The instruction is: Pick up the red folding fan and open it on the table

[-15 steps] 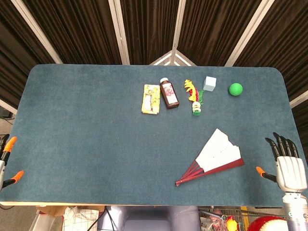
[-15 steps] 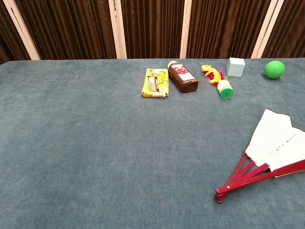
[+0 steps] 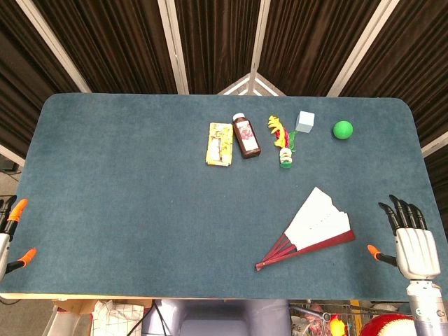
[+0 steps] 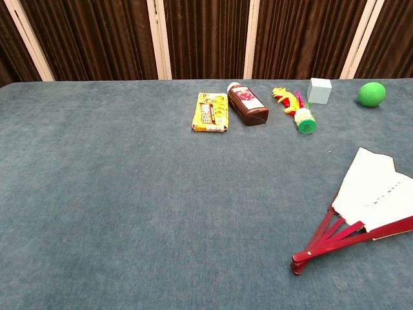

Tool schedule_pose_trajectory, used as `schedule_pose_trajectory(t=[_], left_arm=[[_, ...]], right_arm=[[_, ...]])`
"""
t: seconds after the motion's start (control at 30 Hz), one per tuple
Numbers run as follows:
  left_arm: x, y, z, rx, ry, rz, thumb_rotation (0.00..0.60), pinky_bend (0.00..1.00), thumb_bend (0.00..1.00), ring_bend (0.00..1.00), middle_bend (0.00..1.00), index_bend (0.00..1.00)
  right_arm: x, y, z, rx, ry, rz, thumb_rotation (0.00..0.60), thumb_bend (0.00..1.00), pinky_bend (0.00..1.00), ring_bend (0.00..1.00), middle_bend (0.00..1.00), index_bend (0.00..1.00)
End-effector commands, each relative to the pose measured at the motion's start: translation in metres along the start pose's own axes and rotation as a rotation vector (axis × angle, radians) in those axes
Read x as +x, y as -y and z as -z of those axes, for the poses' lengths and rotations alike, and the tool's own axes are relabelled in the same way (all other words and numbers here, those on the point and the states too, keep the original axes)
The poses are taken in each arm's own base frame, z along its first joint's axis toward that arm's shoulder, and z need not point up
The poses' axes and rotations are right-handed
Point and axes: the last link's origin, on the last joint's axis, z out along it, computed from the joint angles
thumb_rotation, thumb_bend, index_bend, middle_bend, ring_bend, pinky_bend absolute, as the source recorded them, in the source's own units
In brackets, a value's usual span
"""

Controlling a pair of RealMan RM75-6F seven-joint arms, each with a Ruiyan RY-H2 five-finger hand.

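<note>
The red fan point(image 3: 308, 231) is seen partly spread on the worktop point(image 3: 126, 196). The right hand point(image 3: 409, 238) is held empty with fingers apart; the left hand point(image 3: 10, 234) is partly seen, open and empty.

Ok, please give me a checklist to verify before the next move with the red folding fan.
1. Red folding fan with white paper leaf lies flat on the blue-grey felt table: ok.
2. Fan fully opened: not ok, only partly spread.
3. Right hand empty, fingers apart, beside the fan, not touching: ok.
4. Left hand free: ok, open and empty at the edge.
5. Space around the fan clear of the green ball and brown bottle: ok.
</note>
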Motion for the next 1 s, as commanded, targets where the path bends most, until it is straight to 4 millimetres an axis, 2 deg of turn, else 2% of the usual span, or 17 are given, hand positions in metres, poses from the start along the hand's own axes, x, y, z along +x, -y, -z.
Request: schedule_pose_trajectory(t=[0.03,0.37,1.0], left_arm=[[-0.001,-0.001,-0.001,0.001,0.005,-0.001,0.6,0.0,0.18,0.0,0.0,0.05],[0.004,-0.002,0.004,-0.002,-0.015,0.009,0.6,0.0,0.18,0.0,0.0,0.05],[-0.002,-0.004,-0.003,-0.007,0.019,0.018,0.6,0.0,0.18,0.0,0.0,0.04]], right_arm=[[-0.001,0.001,0.003,0.009,0.011,0.003,0.6,0.08,0.11,0.09,0.08,0.19],[-0.004,0.014,0.007,0.077,0.033,-0.02,0.6,0.08,0.11,0.09,0.08,0.22],[-0.049,0.056,0.015,0.226,0.138,0.003,0.6,0.08,0.11,0.09,0.08,0.33]])
